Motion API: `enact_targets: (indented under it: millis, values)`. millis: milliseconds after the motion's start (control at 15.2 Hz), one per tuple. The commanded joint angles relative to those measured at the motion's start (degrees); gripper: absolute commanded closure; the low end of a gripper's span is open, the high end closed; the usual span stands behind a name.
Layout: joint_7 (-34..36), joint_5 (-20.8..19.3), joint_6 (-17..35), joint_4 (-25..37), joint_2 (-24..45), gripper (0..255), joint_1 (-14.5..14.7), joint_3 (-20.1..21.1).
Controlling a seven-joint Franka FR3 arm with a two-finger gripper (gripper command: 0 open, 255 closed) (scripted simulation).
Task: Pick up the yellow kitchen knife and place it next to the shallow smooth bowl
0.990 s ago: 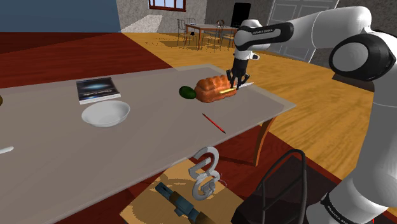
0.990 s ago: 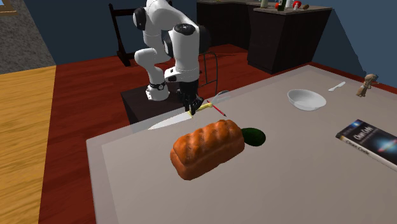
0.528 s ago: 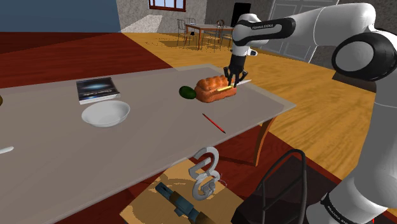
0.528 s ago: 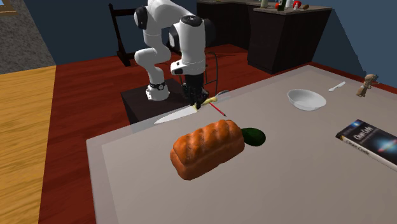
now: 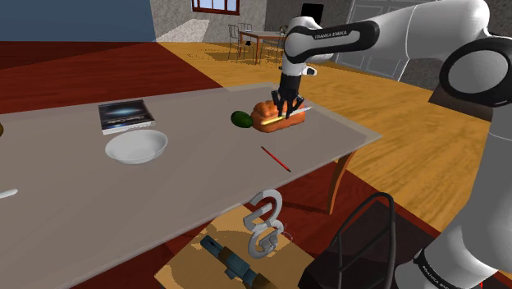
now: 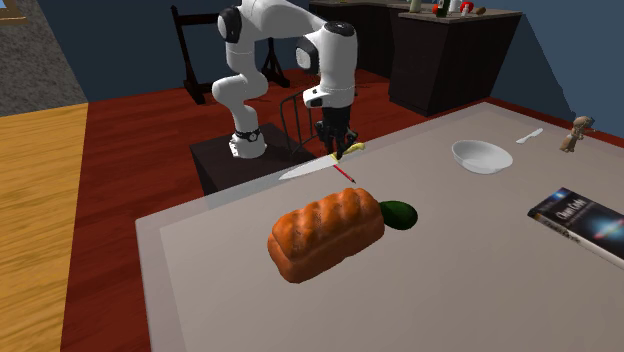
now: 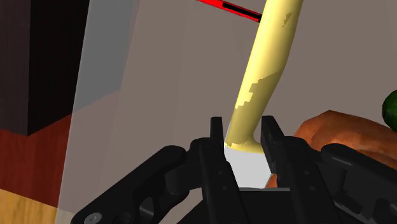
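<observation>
The yellow-handled kitchen knife (image 6: 349, 151) hangs in the air with my gripper (image 6: 338, 148) shut on it; its pale blade (image 6: 303, 171) points toward the second exterior view's left. In the wrist view the fingers (image 7: 217, 136) clasp the knife (image 7: 266, 71) where handle meets blade. From the shoulder view the gripper (image 5: 286, 104) and knife (image 5: 294, 112) are in front of the bread loaf (image 5: 274, 118). The shallow white bowl (image 5: 136, 147) rests on the table far toward that view's left, also seen as the bowl (image 6: 482, 156) across the table.
A brown bread loaf (image 6: 325, 232) and a dark green avocado (image 6: 400, 214) lie mid-table. A red pen (image 5: 276, 158) lies near the table edge (image 5: 361, 141). A book (image 5: 125, 115) sits behind the bowl. Metal objects lie on a low stand (image 5: 264, 223).
The arm has carried the knife up and toward the shoulder view's left, from near the loaf's end to alongside it, on the robot's side. The grip has stayed shut.
</observation>
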Motion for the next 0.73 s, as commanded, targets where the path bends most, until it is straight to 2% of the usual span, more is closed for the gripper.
enact_targets:
  millis: [0, 660]
  values:
    - [2.45, -0.18, -0.24, 0.09, -0.28, 255, 1.57, 0.78]
    - [14.60, -1.34, -0.69, 3.97, 2.52, 255, 9.81, 4.66]
